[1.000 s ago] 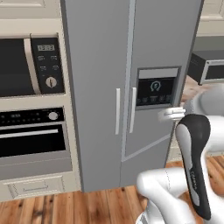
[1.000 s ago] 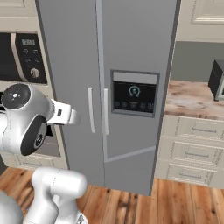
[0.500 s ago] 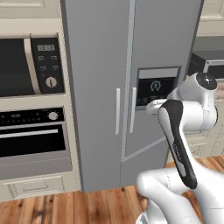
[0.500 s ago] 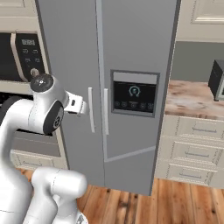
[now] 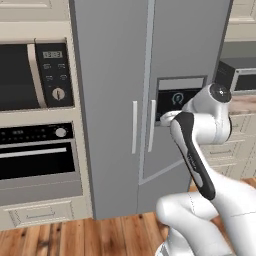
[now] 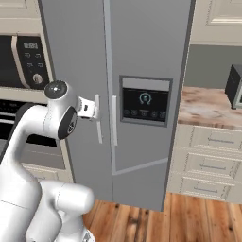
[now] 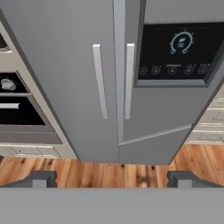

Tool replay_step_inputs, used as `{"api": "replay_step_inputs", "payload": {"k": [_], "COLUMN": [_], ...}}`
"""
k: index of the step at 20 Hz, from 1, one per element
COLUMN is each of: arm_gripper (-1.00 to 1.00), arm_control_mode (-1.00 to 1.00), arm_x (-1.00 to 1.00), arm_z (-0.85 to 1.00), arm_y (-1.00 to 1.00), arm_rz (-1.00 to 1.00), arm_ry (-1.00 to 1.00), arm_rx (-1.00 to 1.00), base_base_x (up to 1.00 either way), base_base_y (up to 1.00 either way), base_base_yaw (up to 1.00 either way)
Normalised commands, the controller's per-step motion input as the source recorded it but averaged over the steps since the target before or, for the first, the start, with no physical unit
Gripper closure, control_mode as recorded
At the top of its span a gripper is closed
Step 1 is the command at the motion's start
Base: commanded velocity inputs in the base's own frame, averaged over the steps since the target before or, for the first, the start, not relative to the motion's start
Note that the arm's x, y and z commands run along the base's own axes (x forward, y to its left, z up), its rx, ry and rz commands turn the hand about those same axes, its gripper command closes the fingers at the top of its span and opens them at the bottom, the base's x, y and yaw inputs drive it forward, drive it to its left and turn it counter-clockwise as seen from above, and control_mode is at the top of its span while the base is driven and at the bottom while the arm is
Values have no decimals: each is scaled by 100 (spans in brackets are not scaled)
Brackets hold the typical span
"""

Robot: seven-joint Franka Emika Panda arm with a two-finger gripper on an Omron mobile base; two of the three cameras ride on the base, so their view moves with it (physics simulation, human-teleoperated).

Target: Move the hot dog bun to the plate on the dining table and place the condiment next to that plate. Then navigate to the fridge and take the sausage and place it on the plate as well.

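The fridge (image 5: 112, 75) stands straight ahead, tall and grey, with both doors shut. Two pale vertical bar handles (image 7: 99, 81) run side by side at the middle seam. My gripper (image 7: 113, 179) is open, its two dark fingertips (image 7: 43, 178) far apart with nothing between them. In the right base view the gripper (image 6: 96, 108) hovers just in front of the left door's handle (image 6: 99, 126), short of touching it. The fridge (image 7: 65, 52) looms close in the hand view. The hot dog bun, plate, dining table, condiment and sausage are out of view.
A dark dispenser panel (image 6: 145, 100) sits in the right door. The cream oven and microwave column (image 5: 35, 115) is on the left. To the right is a marbled counter (image 6: 212, 101) over cream drawers, with a dark appliance (image 6: 235, 78) on it. Wood floor (image 7: 109, 173) lies below.
The arm has swung up and forward from a folded pose, carrying the hand toward the fridge's handles. The gripper has stayed open. The base has not moved.
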Motion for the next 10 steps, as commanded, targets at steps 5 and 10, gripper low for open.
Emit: {"api": "replay_step_inputs", "payload": {"k": [5, 10], "arm_gripper": [-100, -100], "arm_control_mode": [-100, -100], "arm_x": [41, 43], "arm_z": [-10, -12], "arm_y": [-10, -11], "arm_rz": [-5, -7], "arm_ry": [0, 0], "arm_rx": [0, 0], "base_base_x": [0, 0], "base_base_y": [0, 0], "base_base_yaw": [0, 0]}}
